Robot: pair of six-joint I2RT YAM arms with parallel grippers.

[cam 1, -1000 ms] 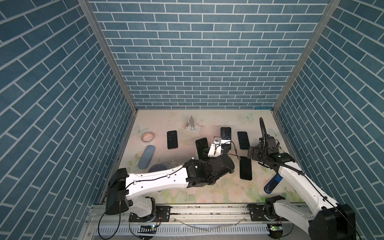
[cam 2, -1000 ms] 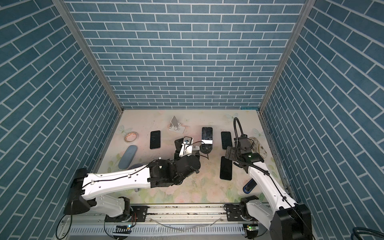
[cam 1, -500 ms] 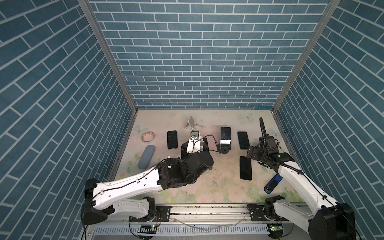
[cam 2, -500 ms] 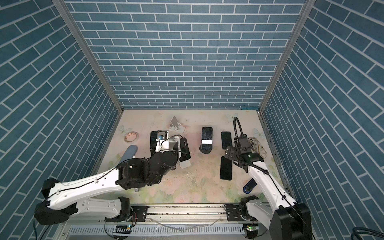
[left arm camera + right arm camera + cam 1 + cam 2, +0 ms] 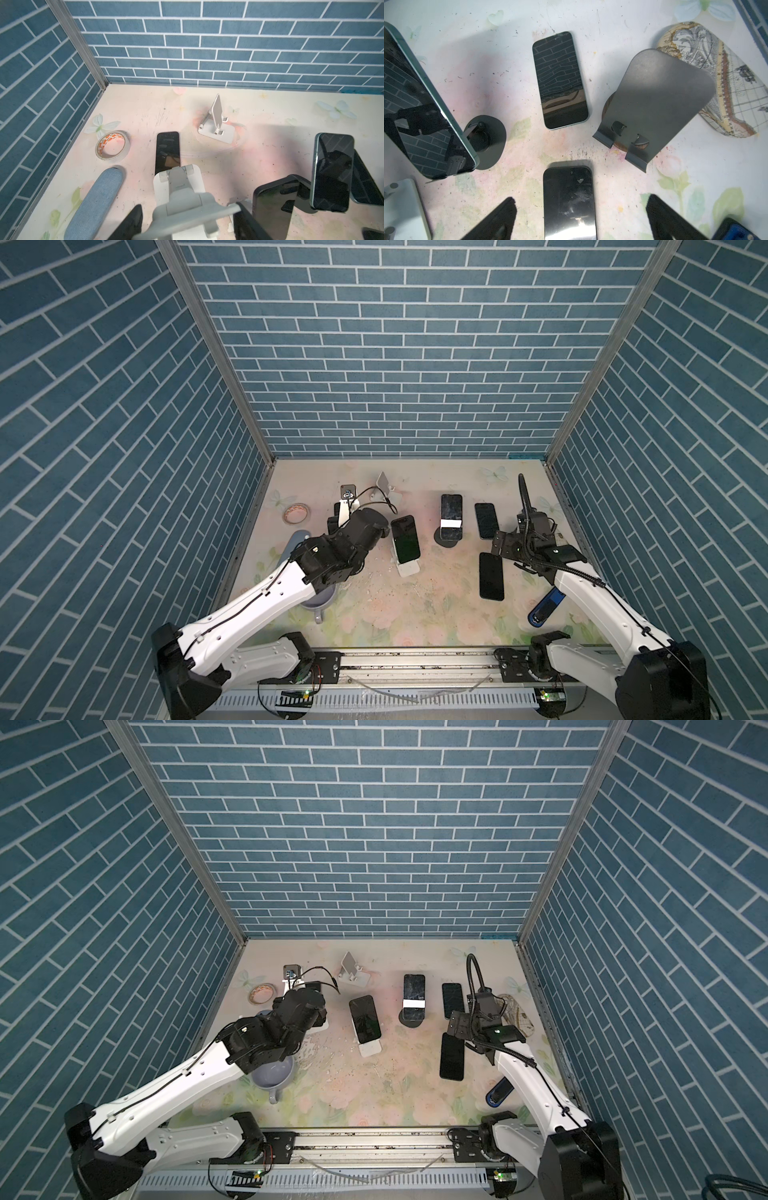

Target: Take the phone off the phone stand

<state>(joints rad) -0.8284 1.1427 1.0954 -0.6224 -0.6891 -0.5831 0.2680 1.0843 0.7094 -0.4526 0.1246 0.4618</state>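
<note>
Counter: the pale floral counter (image 5: 415,614) carries several phones lying flat and two propped on stands.
Left arm: the left end effector (image 5: 188,209) is partly open. Its fingers are clamped on the plate of an empty white folding stand (image 5: 178,193) over the counter's left side.
Right arm: the right end effector (image 5: 581,198) is spread wide and holds nothing. It hovers over a flat black phone (image 5: 569,203).
Phone: we judge the target to be the black glass-fronted phone (image 5: 405,540) leaning on the white wedge stand (image 5: 408,570) at mid-counter. A second dark phone (image 5: 451,512) leans on a black round-footed stand (image 5: 446,540) just beside it, so we cannot tell for certain which is meant.
Handling: we expect a stiff, fairly light slab with a slick glass face that could crack if dropped. The light stand may tip or drag along.
Hold: we would pinch the long side edges above the lip and lift along the lean.
Change: the left arm has swung from mid-counter to the left and taken the empty stand along, which uncovers the leaning phone. The right arm has not moved.
</note>
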